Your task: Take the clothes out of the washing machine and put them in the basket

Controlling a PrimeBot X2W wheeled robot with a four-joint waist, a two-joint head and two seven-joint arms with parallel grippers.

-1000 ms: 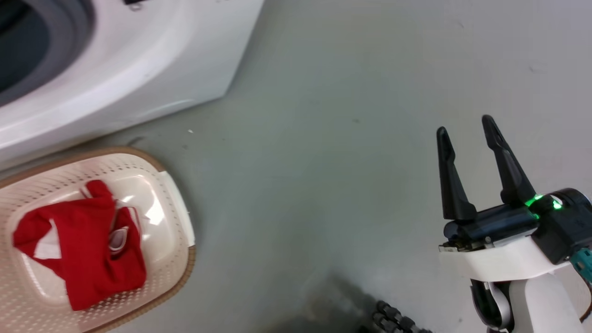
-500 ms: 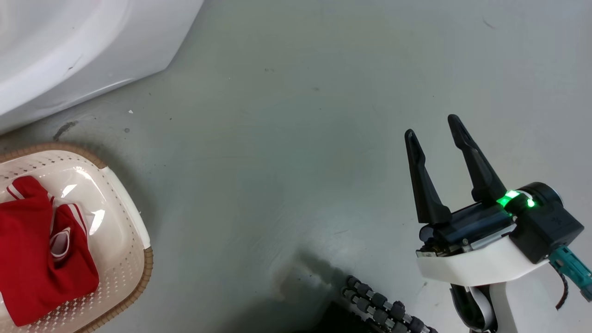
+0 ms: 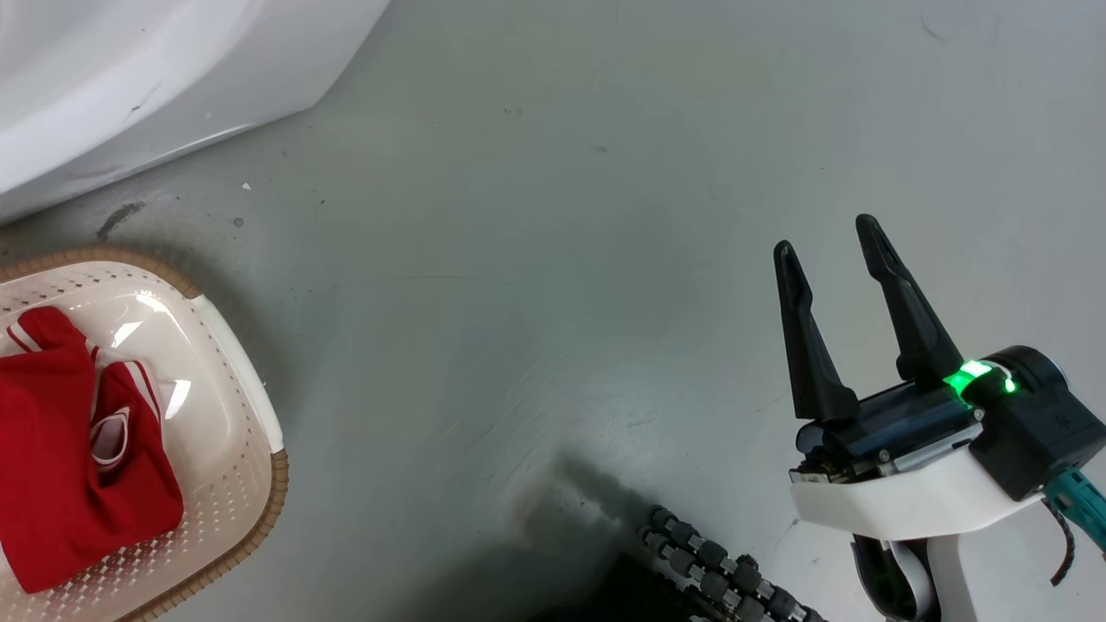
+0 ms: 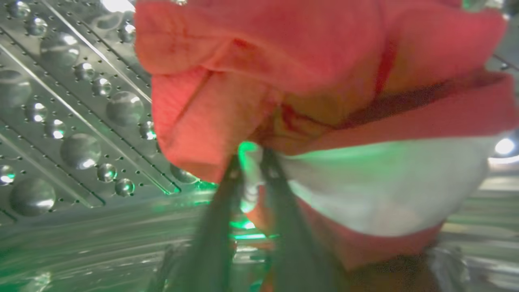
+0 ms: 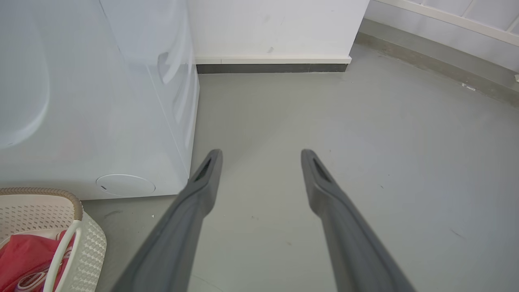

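Clothes: red-and-white clothes (image 4: 324, 61) sit upper middle in our left wrist view, inside the drum (image 4: 61, 101).
Left tool: our left tool (image 4: 251, 162) is nearly closed, pinching their white panel.
Change: our head camera has swung; another red piece (image 3: 78, 449) lies unmoved in the basket (image 3: 233, 484), lower left. We judge one transfer done.
Right tool: our right tool (image 3: 823, 235) gapes wide, empty, over the floor (image 3: 518, 259).

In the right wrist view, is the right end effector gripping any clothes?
No, the right end effector is open, its fingers wide apart with grey floor between them.
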